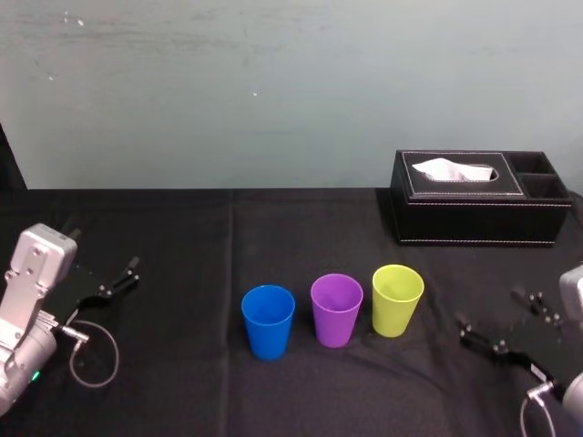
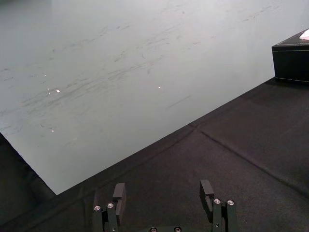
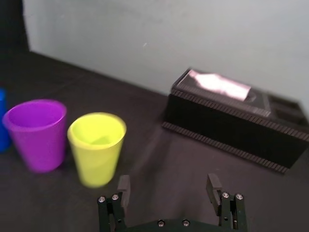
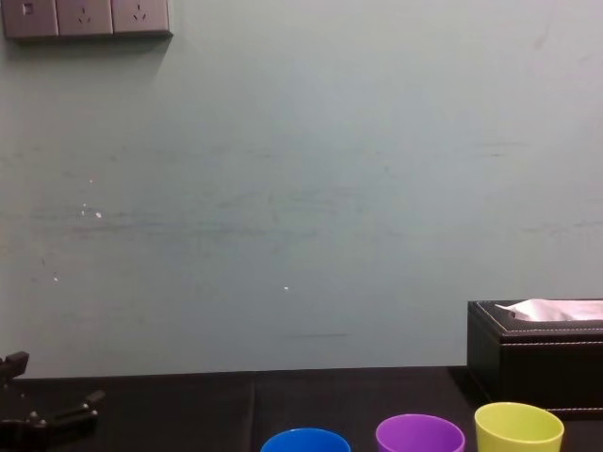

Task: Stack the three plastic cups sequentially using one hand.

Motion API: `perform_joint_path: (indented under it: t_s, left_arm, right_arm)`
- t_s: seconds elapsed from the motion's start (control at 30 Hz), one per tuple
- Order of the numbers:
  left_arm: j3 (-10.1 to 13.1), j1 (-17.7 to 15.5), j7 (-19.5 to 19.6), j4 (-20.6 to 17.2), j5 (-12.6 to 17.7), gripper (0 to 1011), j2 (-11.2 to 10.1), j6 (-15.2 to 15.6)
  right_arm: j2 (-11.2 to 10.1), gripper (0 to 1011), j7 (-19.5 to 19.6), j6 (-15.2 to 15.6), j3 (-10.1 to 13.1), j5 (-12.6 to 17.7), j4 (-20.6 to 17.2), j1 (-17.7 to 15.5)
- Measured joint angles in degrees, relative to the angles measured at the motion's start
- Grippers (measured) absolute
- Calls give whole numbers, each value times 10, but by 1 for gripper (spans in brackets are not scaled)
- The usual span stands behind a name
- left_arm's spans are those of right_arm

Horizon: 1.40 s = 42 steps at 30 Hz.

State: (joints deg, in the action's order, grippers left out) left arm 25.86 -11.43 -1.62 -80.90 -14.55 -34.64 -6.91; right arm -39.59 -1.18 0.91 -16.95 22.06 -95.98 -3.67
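Row of three cups [image 1: 336, 309] standing mouths up for nesting; right gripper [image 3: 169, 186], spread and empty, near the yellow-green cup [image 3: 97, 145]; left gripper [image 2: 163, 191] parked, spread

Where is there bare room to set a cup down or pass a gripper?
Free: cloth between left gripper and blue cup; between yellow-green cup and right gripper; behind the cups, left of the tissue box. Crowded: narrow gaps either side of purple cup.

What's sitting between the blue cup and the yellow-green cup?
The purple cup, upright, apart from both the blue cup and the yellow-green cup, as the head view shows.
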Motion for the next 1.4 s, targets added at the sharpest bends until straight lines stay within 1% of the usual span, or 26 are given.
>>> perform_joint_path:
  t_s: [0.03,0.17,0.2,0.3,0.43,0.5,0.67,0.7,0.8,0.9,1.03,1.23,1.27,1.3,1.37,1.4]
  left_arm:
    - [0,0,0,0,0,1000,0,0]
    - [0,0,0,0,0,1000,0,0]
    - [0,0,0,0,0,1000,0,0]
    - [0,0,0,0,0,1000,0,0]
    - [0,0,0,0,0,1000,0,0]
    - [0,0,0,0,0,1000,0,0]
    - [0,0,0,0,0,1000,0,0]
    - [0,0,0,0,0,1000,0,0]
    - [0,0,0,0,0,1000,0,0]
    - [0,0,0,0,0,1000,0,0]
    - [0,0,0,0,0,1000,0,0]
    - [0,0,0,0,0,1000,0,0]
    - [0,0,0,0,0,1000,0,0]
    - [0,0,0,0,0,1000,0,0]
    - [0,0,0,0,0,1000,0,0]
    - [0,0,0,0,0,1000,0,0]
  right_arm:
    - [-4,1003,-9,12,4,9,-11,-11]
    - [-12,1003,-27,36,5,22,-32,-28]
    - [-13,1003,-34,47,5,26,-42,-33]
    - [-11,1003,-45,65,3,32,-55,-37]
    - [2,1003,-52,85,-4,32,-59,-31]
    - [13,1003,-53,95,-7,31,-58,-23]
    - [37,1003,-52,113,-16,20,-52,-3]
    - [37,1003,-52,113,-16,20,-52,-3]
    - [54,1003,-51,119,-22,9,-43,12]
    - [66,1003,-49,122,-25,4,-36,20]
    - [87,1003,-45,128,-31,-8,-20,37]
    - [107,1003,-39,131,-33,-20,0,48]
    - [113,1003,-37,128,-32,-23,4,49]
    - [113,1003,-37,128,-32,-23,4,49]
    - [128,1003,-33,114,-30,-31,16,51]
    - [130,1003,-33,111,-30,-33,18,51]
